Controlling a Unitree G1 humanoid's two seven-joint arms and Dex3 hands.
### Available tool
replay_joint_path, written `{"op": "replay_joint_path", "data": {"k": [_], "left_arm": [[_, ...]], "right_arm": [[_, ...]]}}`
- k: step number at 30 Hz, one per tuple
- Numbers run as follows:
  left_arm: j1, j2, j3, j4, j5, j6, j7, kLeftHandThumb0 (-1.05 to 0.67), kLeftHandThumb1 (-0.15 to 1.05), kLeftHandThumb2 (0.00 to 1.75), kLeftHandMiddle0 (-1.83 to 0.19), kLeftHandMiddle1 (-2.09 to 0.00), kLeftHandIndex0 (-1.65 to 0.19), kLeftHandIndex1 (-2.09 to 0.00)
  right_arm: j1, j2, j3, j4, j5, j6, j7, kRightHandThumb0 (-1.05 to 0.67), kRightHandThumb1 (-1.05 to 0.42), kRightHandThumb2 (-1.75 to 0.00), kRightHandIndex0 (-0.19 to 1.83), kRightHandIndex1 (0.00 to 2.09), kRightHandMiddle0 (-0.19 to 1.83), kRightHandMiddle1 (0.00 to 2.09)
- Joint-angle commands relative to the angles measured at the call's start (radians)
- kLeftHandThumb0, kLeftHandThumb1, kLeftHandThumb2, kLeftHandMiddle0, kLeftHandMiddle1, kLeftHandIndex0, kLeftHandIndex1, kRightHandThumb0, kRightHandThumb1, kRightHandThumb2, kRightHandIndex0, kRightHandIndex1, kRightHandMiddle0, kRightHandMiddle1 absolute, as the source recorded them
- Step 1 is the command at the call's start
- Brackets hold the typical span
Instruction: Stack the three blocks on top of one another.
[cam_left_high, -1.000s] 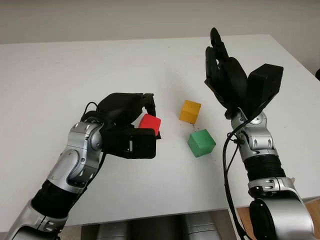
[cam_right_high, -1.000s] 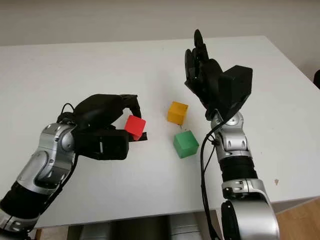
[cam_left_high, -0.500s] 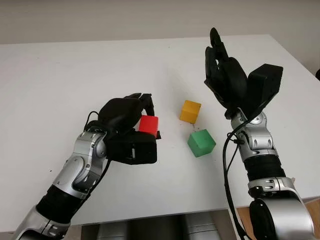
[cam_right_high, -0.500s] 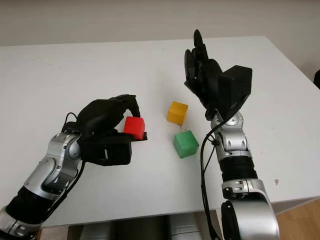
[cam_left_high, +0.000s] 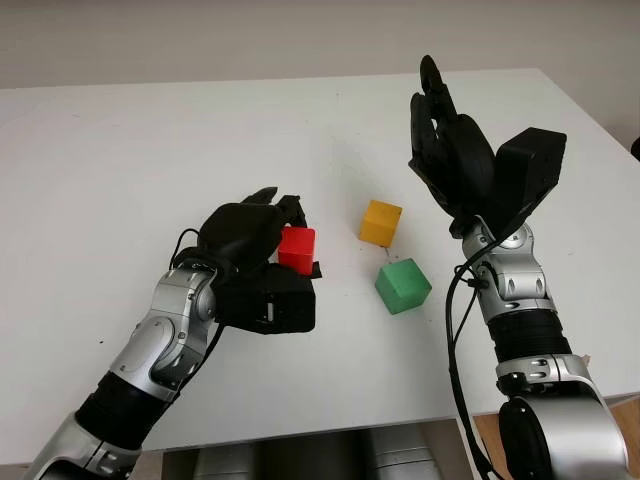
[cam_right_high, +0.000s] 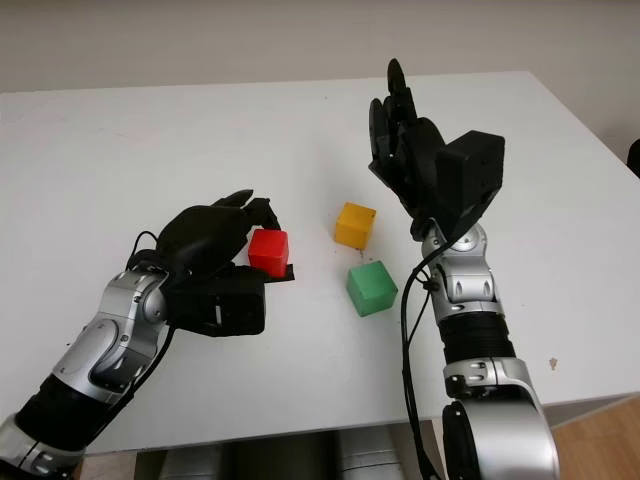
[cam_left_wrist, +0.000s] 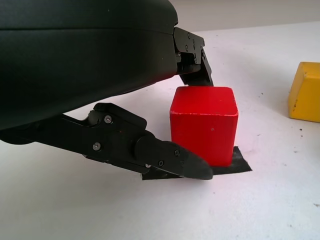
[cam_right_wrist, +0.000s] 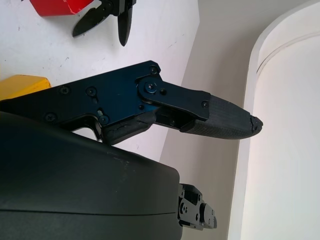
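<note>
1. Loosening since a moment ago, the left hand (cam_left_high: 262, 232) is sitting open beside the red block (cam_left_high: 296, 248).
2. That block is resting on black tape (cam_left_wrist: 235, 167), near the yellow block (cam_left_high: 381, 222) and green block (cam_left_high: 403, 285).
3. Right hand (cam_left_high: 447, 150) is hovering open above the table (cam_left_high: 150, 140).

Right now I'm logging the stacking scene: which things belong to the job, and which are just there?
Belongs to the job:
- red block, sitting on the table at the left hand
- yellow block
- green block

Just there:
- strip of black tape under the red block
- white table
- right hand, raised and open, holding nothing
</note>
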Motion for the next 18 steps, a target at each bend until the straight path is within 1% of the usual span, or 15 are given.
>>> {"op": "replay_joint_path", "data": {"k": [1, 3, 8, 12, 15, 18], "left_arm": [[0.009, 0.01, -0.001, -0.04, 0.007, 0.003, -0.017, -0.63, 1.05, 0.11, 0.15, -0.04, 0.05, -0.22], [0.015, 0.015, 0.002, -0.065, 0.011, 0.008, -0.034, -0.67, 1.05, 0.13, 0.17, -0.03, 0.1, -0.14], [0.04, 0.017, 0.034, -0.127, -0.027, 0.012, -0.057, -0.72, 1.05, 0.12, 0.19, -0.01, 0.16, -0.08], [0.056, 0.019, 0.07, -0.178, -0.073, 0.02, -0.078, -0.83, 1.05, 0.15, 0.19, 0.0, 0.19, -0.02], [0.065, 0.019, 0.125, -0.223, -0.146, 0.029, -0.093, -0.86, 1.05, 0.18, 0.19, 0.0, 0.19, 0.0], [0.072, 0.01, 0.181, -0.254, -0.205, 0.041, -0.067, -0.88, 1.05, 0.25, 0.19, 0.0, 0.19, 0.0]], "right_arm": [[-0.005, -0.001, -0.003, -0.012, 0.003, -0.006, 0.001, -0.77, -1.05, -0.71, -0.19, 0.0, -0.19, 0.0], [-0.006, 0.0, -0.003, -0.009, 0.002, -0.008, 0.0, -0.77, -1.05, -0.71, -0.19, 0.0, -0.19, 0.0], [-0.009, -0.004, -0.002, -0.002, -0.002, -0.014, 0.004, -0.77, -1.05, -0.7, -0.19, 0.0, -0.19, 0.0], [-0.01, -0.007, -0.003, -0.002, -0.003, -0.012, 0.003, -0.77, -1.05, -0.7, -0.19, 0.0, -0.19, 0.0], [-0.013, -0.009, -0.003, -0.003, -0.005, -0.007, 0.002, -0.78, -1.05, -0.69, -0.19, 0.0, -0.19, 0.0], [-0.019, -0.01, -0.003, 0.002, -0.004, -0.011, 0.004, -0.78, -1.05, -0.69, -0.19, 0.0, -0.19, 0.0]]}}
